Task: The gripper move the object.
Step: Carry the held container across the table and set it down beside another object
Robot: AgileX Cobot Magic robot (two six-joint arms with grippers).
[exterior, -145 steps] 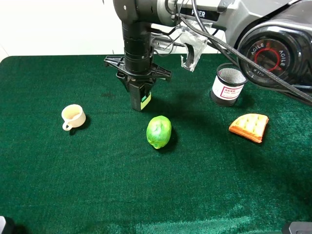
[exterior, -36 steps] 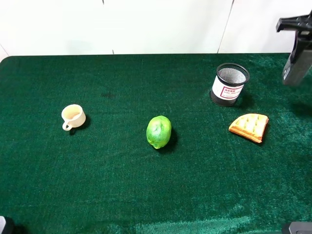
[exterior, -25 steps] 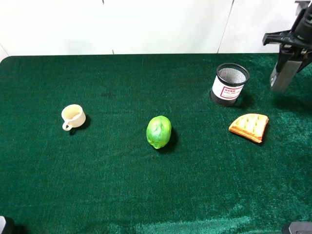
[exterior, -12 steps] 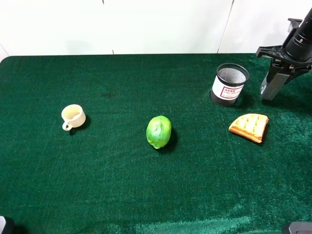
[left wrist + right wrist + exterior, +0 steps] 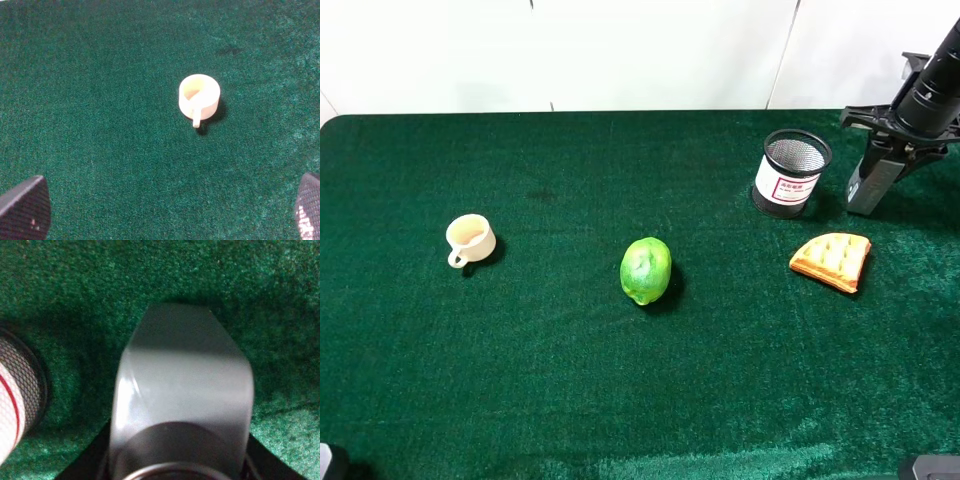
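Observation:
My right gripper (image 5: 879, 148) is shut on the dark grey pump bottle (image 5: 866, 189) and holds it upright just to the right of the black mesh cup (image 5: 790, 173). The bottle's base is at or just above the green cloth; I cannot tell which. In the right wrist view the grey bottle (image 5: 182, 385) fills the frame, with the black fingers (image 5: 87, 466) at its sides and the mesh cup (image 5: 15, 385) at the edge. My left gripper (image 5: 170, 210) is open and empty, well above the cloth, and does not show in the exterior view.
A green lime-like fruit (image 5: 645, 270) lies mid-table. A small cream cup (image 5: 470, 240) stands at the left and also shows in the left wrist view (image 5: 199, 95). An orange waffle piece (image 5: 832, 259) lies in front of the mesh cup. The table's right edge is near the bottle.
The right gripper has carried the bottle from left of centre out to the far right, then down and leftward to beside the mesh cup. The other objects have not moved.

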